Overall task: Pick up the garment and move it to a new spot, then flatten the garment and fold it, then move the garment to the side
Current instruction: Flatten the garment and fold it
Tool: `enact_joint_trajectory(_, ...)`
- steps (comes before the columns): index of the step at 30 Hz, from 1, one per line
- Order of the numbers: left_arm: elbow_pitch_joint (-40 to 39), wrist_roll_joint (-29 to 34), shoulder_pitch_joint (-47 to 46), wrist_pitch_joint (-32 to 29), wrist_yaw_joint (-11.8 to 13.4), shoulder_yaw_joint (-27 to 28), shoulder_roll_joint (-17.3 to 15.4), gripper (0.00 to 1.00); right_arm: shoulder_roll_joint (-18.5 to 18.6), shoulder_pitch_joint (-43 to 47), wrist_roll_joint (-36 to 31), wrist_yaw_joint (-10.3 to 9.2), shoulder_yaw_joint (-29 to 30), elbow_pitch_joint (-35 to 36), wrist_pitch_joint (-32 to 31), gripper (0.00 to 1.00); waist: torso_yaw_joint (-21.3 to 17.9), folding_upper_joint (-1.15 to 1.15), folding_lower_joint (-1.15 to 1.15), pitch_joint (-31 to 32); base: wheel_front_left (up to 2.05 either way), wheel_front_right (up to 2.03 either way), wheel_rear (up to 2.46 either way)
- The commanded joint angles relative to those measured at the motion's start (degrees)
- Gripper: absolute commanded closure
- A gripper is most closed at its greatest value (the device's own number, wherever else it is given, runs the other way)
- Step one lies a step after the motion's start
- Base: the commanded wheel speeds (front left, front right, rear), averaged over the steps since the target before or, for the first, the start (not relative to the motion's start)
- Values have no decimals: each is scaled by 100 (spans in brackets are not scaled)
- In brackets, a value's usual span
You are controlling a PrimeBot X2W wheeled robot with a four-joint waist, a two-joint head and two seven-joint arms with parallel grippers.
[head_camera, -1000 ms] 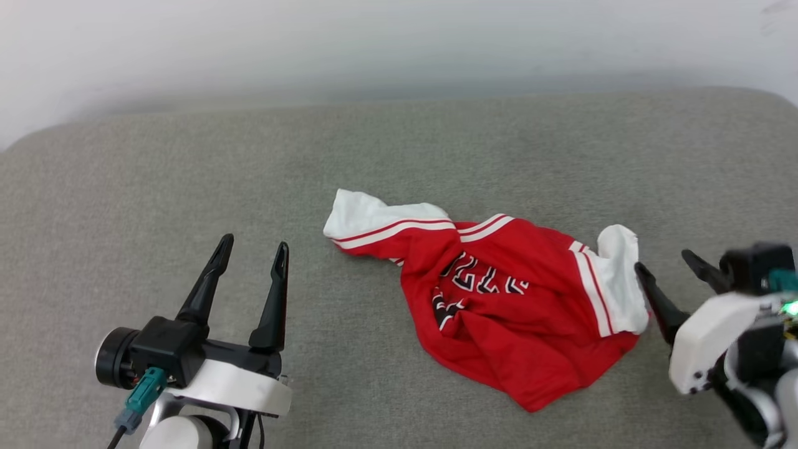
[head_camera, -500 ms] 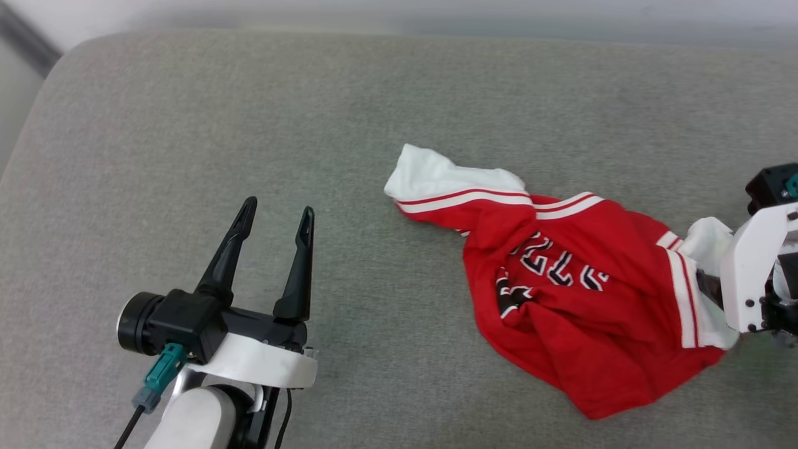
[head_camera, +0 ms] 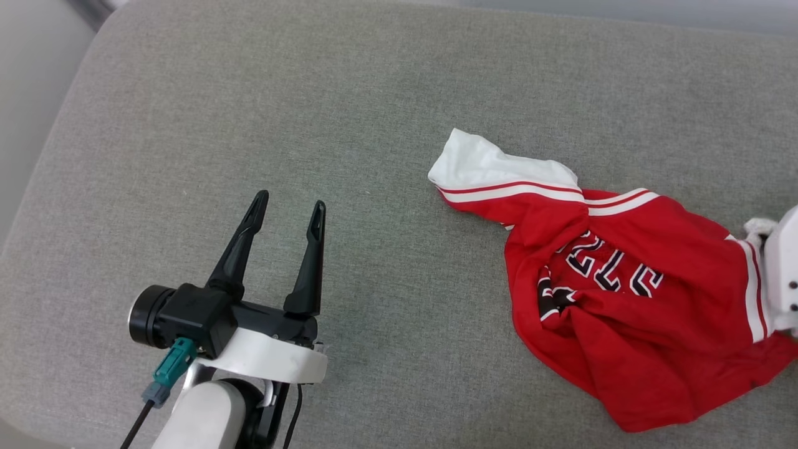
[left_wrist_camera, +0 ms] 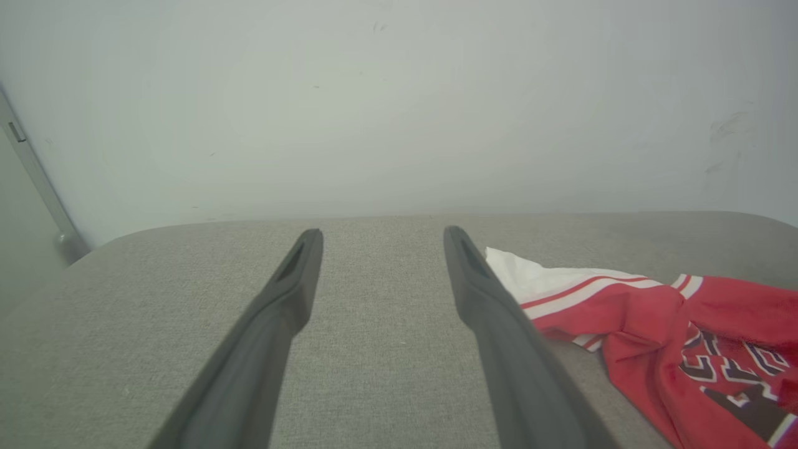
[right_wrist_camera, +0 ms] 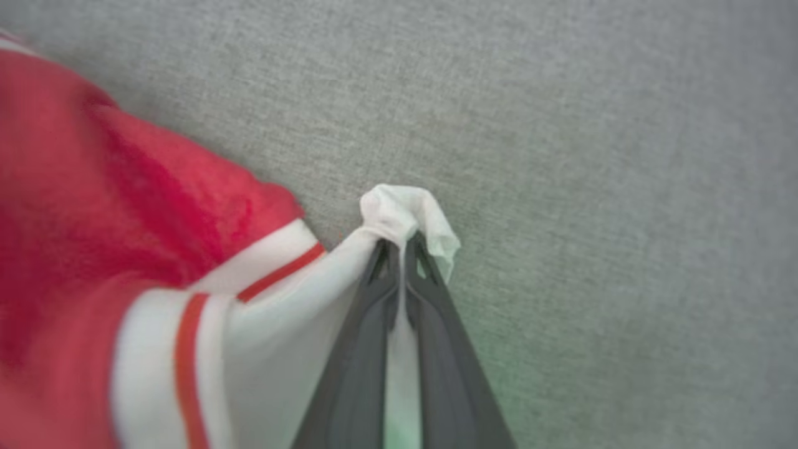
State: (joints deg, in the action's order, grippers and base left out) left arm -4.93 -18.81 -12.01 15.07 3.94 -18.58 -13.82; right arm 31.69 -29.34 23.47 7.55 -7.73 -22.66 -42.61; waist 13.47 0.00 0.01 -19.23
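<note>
The step in hand is the first one, the picking up. The garment [head_camera: 629,337] lies crumpled on the right part of the grey padded surface [head_camera: 374,112]. The right gripper [right_wrist_camera: 402,246] is pressed together, pinching the tip of the white sleeve [right_wrist_camera: 399,206]. The left gripper [head_camera: 290,201] hovers spread and empty, well apart from the cloth. Next, I judge, the right arm must lift and carry the garment to a new spot without the thin pinch slipping.

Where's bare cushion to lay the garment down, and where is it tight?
Bare: the wide stretch of cushion between the left tool and the far edge, and the strip between that tool and the garment. Crowded: the right side, where the garment lies bunched with the right tool shut on a white sleeve.
</note>
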Motion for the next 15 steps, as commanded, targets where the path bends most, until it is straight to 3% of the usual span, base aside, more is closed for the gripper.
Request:
enact_joint_trajectory(1,13,31,-58,15,-33,17,21,0,120,-115,-73,-11,13,-118,135,100,4,0,-1,39,0,0,0)
enact_joint_trajectory(8,20,46,-37,15,-83,109,74,0,462,-614,-591,-9,86,-557,887,100,-27,0,-1,200,0,0,0)
enact_joint_trajectory(12,51,54,21,15,-109,156,88,0,278,-519,-821,-9,204,-978,1268,100,-67,0,-1,277,0,0,0)
enact_joint_trajectory(13,57,58,30,15,-115,163,92,0,200,-447,-866,-8,161,-1037,1367,72,-85,0,-1,300,0,0,0)
enact_joint_trajectory(14,64,56,40,15,-128,167,98,0,116,-400,-844,-10,197,-1150,1410,0,-107,0,-1,324,0,0,0)
enact_joint_trajectory(15,82,58,48,15,-132,169,94,0,50,-370,-872,-8,166,-1189,1514,0,-132,0,-1,351,0,0,0)
